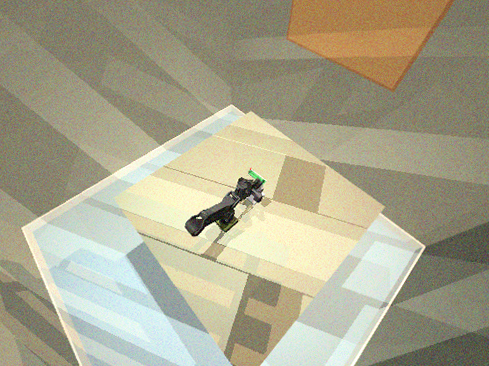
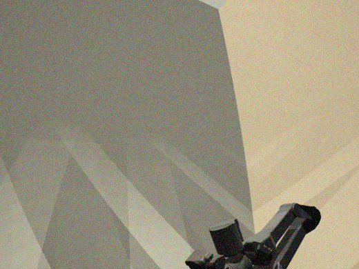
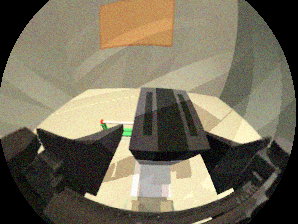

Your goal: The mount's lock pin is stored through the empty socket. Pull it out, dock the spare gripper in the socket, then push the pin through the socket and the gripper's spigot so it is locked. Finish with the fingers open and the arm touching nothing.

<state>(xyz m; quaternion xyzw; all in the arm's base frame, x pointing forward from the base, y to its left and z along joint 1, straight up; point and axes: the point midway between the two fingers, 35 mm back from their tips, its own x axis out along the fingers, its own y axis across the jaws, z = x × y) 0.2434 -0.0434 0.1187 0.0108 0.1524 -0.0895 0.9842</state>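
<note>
My gripper (image 1: 258, 193) (image 3: 165, 131) is open, with one black finger on each side of a black grooved block (image 3: 169, 120) that could be the spare gripper; no grip on it shows. A pale, whitish block (image 3: 154, 179) shows below it in the wrist view; whether it is the socket or mount cannot be told. A thin white rod with a red end (image 3: 118, 122), which looks like the lock pin, lies by a green holder (image 3: 128, 132) (image 1: 256, 175) left of the block in the wrist view. The socket and spigot cannot be made out. The exterior view shows no fingers.
The arm (image 1: 211, 215) (image 2: 298, 215) reaches across the wooden table top (image 1: 351, 203) (image 3: 65, 117). The green holder stands close beside the gripper. An orange panel (image 1: 373, 22) (image 3: 136, 25) is far beyond the table. Patchy shadows cross everything.
</note>
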